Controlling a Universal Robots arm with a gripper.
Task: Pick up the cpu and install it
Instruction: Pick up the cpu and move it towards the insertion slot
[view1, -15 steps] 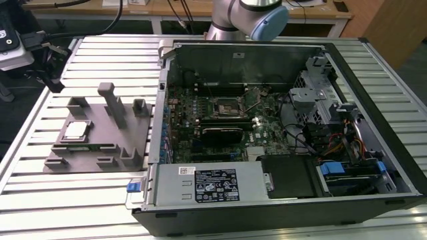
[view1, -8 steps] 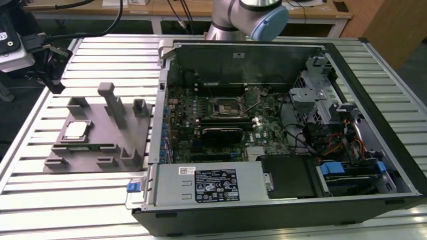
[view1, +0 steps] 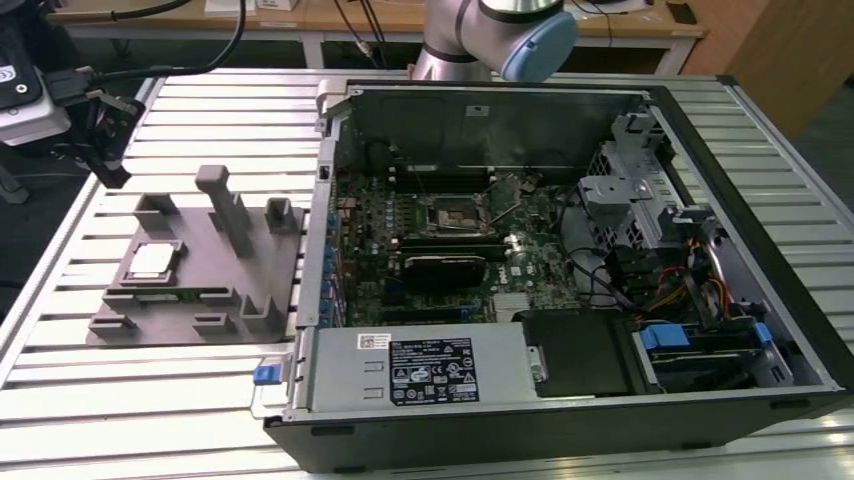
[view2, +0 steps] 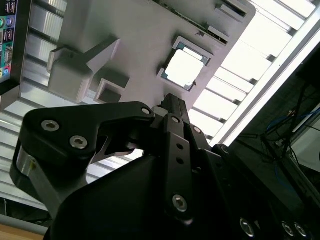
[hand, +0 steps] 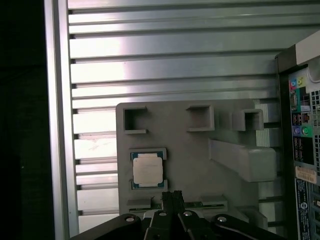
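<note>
**A:** Claw (hand: 172, 196) first. What's it doing?

**B:** It's hovering over the grey tray (hand: 195, 160), fingertips pressing together, clenched on nothing at all.

**A:** And the cpu?

**B:** The cpu (hand: 148, 169) is lying flat in its square pocket, lid up, by the tray's edge farthest from the computer case (view1: 534, 300). The claw is sitting close to it, but I'm seeing no contact.

**A:** So how's the job going?

**B:** I'm judging it barely begun: the pickup and the install are both waiting, and the socket (view1: 451, 213) is looking empty.

**A:** Counting up?

**B:** One claw, one cpu, one tray, one case, with tray and case sitting side by side on the tabletop (view1: 134, 400).
</note>
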